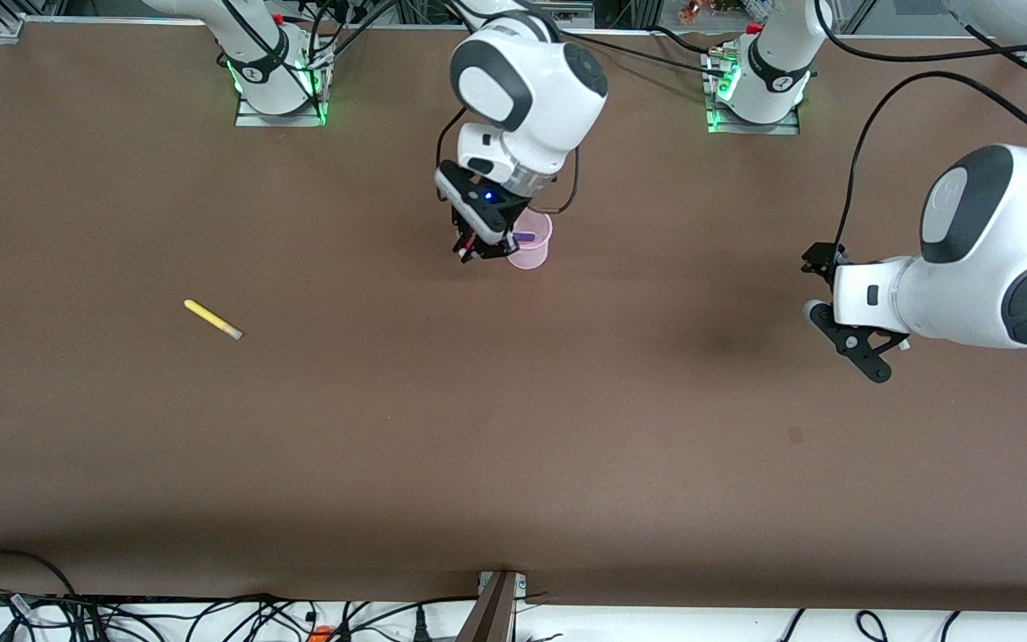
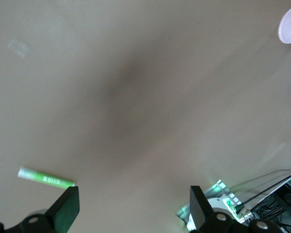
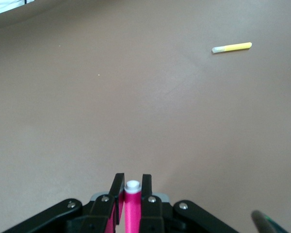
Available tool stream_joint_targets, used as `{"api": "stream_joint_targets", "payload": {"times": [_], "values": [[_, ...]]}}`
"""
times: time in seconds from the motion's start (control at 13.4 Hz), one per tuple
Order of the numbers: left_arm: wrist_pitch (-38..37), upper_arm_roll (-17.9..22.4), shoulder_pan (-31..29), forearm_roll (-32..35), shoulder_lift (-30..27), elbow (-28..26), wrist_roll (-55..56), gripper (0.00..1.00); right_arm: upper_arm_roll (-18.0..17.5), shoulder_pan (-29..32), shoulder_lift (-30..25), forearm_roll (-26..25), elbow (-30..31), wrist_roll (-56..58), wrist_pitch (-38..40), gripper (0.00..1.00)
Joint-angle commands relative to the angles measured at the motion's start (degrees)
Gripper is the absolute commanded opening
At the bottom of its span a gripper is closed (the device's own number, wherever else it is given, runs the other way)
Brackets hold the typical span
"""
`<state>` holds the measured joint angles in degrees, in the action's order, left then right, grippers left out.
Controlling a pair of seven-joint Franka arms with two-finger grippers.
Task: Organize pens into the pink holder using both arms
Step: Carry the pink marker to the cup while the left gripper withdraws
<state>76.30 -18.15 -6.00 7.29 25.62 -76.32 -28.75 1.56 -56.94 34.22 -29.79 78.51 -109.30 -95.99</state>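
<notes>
The right gripper [image 1: 484, 246] is hiding part of the pink cup [image 1: 533, 252]; the green pen [image 2: 45, 178] is looking blurred, lying beneath the left gripper [image 2: 133, 209]

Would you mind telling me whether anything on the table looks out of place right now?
Yes: the yellow pen lies alone toward the right arm's end, well away from the pink holder, and a green pen lies loose under the left gripper. Nothing looks spilled or damaged.

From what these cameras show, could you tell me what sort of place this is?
Probably a robotics lab bench: two bolted-down arms share a brown table, the right gripper holds a magenta pen by the pink holder, the left gripper is moving, and loose cables line the edge.
</notes>
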Motion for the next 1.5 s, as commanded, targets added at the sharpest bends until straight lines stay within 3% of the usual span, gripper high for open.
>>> {"api": "stream_joint_targets", "payload": {"times": [0.0,0.3,0.52,0.75,0.97,1.42], "values": [[-2.9,5.6,6.7,4.6,-4.1,0.6,3.4,1.0,0.9,-2.4,2.5,-1.6,-3.4,-4.1,2.7,0.0],[10.3,8.6,6.7,4.0,-14.9,-7.1,7.6,1.0,1.2,-4.1,6.9,-5.3,-3.5,-4.8,5.8,0.0],[16.9,9.7,5.9,2.7,-22.7,-15.8,23.1,1.0,1.2,-4.1,8.1,-5.5,-5.0,-5.0,5.7,0.0],[21.3,15.9,6.0,-6.5,-26.1,-20.7,27.1,1.0,1.2,-5.0,8.3,-5.5,-5.6,-5.7,5.6,0.0],[31.1,17.7,6.1,-6.7,-30.0,-27.6,27.0,1.0,1.2,-5.7,8.4,-5.5,-5.7,-7.5,5.2,0.0],[24.4,17.2,6.1,-6.3,-29.1,-25.3,27.8,1.0,1.2,-7.1,10.3,-5.7,-6.4,-9.4,5.2,0.0]]}}
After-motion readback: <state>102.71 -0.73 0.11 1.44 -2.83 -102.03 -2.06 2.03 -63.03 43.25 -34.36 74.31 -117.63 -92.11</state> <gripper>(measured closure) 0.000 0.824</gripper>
